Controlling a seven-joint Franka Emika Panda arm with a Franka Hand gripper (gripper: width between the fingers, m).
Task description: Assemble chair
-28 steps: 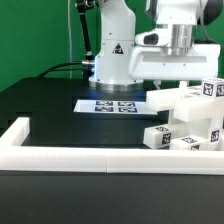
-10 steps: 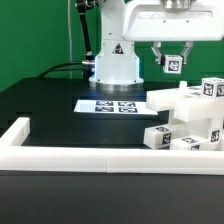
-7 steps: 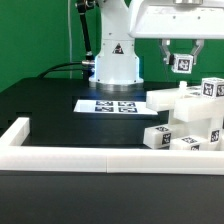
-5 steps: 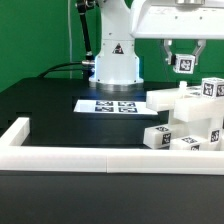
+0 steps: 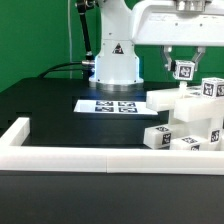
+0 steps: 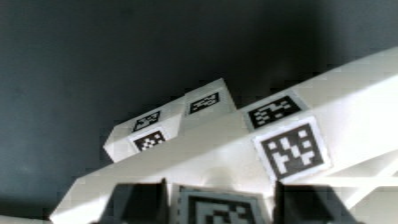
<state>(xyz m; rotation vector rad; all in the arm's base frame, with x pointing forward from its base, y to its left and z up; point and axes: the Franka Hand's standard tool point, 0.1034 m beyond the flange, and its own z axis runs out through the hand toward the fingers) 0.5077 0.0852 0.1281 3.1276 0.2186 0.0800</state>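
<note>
tool (image 5: 183, 68) clamped on a small tagged white chair piece (image 5: 184, 70), lifted off the black desk (image 5: 50, 105) | stacked chair parts (image 5: 190, 118) just below tool, resting on desk | marker board (image 5: 112, 105) beyond, lying flat

We see the exterior view evenly and brightly lit, with no hard shadows on the black table (image 5: 50, 100); only a faint sheen lies along its far edge. The white parts of the chair (image 5: 190, 120) and the border rail (image 5: 60, 155) sit close to overexposed, so their edges melt into one another and surface detail is lost. The picture is coarse and slightly soft throughout. The wrist view is dimmer and greyer: the table there reads as a flat dark grey, the tags (image 6: 294, 150) are tilted and a little smeared, and the nearest part at the frame's edge is out of focus
</note>
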